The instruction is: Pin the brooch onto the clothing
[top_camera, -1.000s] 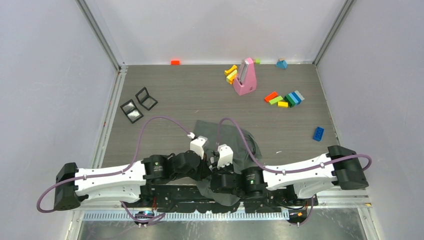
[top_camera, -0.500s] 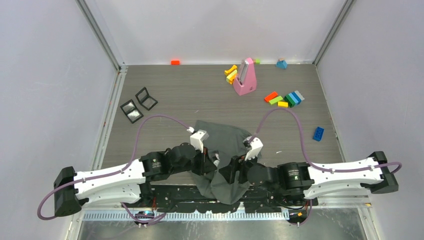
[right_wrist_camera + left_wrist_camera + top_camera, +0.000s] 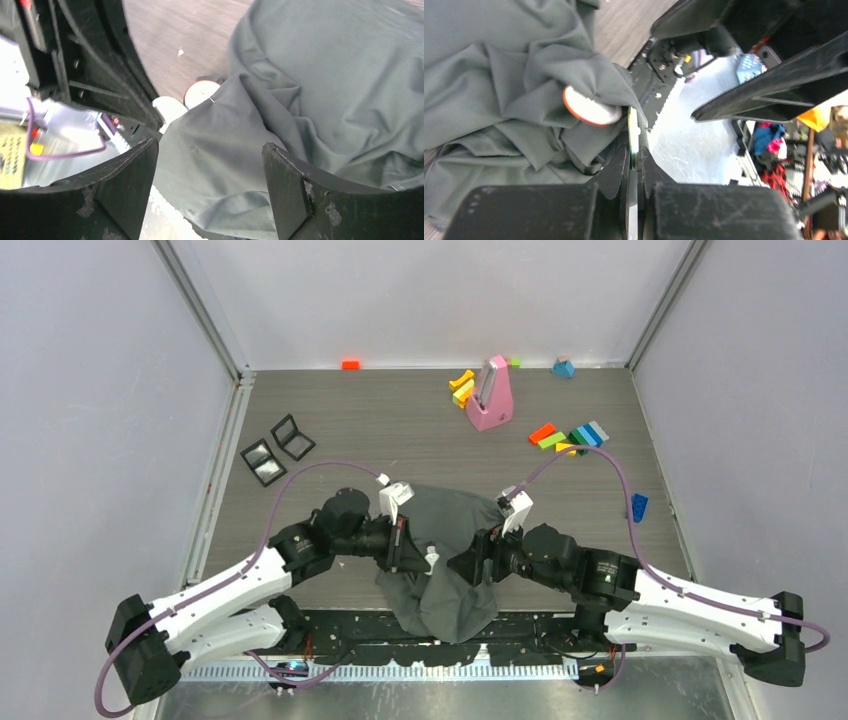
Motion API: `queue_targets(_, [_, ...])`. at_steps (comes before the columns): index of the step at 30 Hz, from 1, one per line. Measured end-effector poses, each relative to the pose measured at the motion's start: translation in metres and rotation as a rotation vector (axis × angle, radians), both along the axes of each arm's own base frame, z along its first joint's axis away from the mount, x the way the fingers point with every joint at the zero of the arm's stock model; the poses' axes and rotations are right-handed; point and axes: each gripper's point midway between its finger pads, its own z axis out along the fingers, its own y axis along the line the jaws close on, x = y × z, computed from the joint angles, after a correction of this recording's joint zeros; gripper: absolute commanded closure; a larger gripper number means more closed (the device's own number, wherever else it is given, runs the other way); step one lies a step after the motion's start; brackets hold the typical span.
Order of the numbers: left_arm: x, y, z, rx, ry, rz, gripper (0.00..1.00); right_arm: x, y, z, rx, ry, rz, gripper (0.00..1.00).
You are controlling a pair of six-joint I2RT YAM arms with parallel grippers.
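- Right gripper, jaws wide apart, has swung out and forward over the clothing. The cloth is still bunched, but I judge it leaves room to pin.
- Left gripper is clamped on a thin white piece of the brooch.
- The clothing is bunched between the arms, long axis near-to-far. I can't tell where the neck is.
- Brooch is round and half-tucked in folds just beyond the left fingertips.

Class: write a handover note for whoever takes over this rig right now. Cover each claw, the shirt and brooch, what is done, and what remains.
Left claw: shut, pinching a thin white piece of the brooch.
Right claw: open over the shirt, holding nothing.
Shirt: crumpled between the two claws. Brooch: half tucked under a fold.
Done: brooch gripped.
Left: the views do not show whether the pin is through the fabric. Check, then fasten it.
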Motion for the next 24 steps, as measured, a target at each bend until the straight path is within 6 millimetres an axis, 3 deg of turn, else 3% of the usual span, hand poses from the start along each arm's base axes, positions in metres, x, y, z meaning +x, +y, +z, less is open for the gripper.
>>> queue_targets(9, [-0.019,-0.002,0.052,-0.122,-0.040,-0.314,1.00,-0.041,0.026,0.028,0.105,-0.068,0.350,0.20])
queue_targets(13, [-0.031,0.003,0.056,-0.155,-0.029,-0.413,1.00,-0.050,0.030,0.035,0.130,-0.087,0.421,0.23])
queue_targets(14, [-0.037,0.006,0.057,-0.167,-0.022,-0.467,1.00,-0.056,0.031,0.039,0.146,-0.099,0.456,0.28])
queue_targets(24, [-0.045,0.008,0.058,-0.185,-0.010,-0.535,1.00,-0.058,0.040,0.044,0.174,-0.103,0.488,0.41])
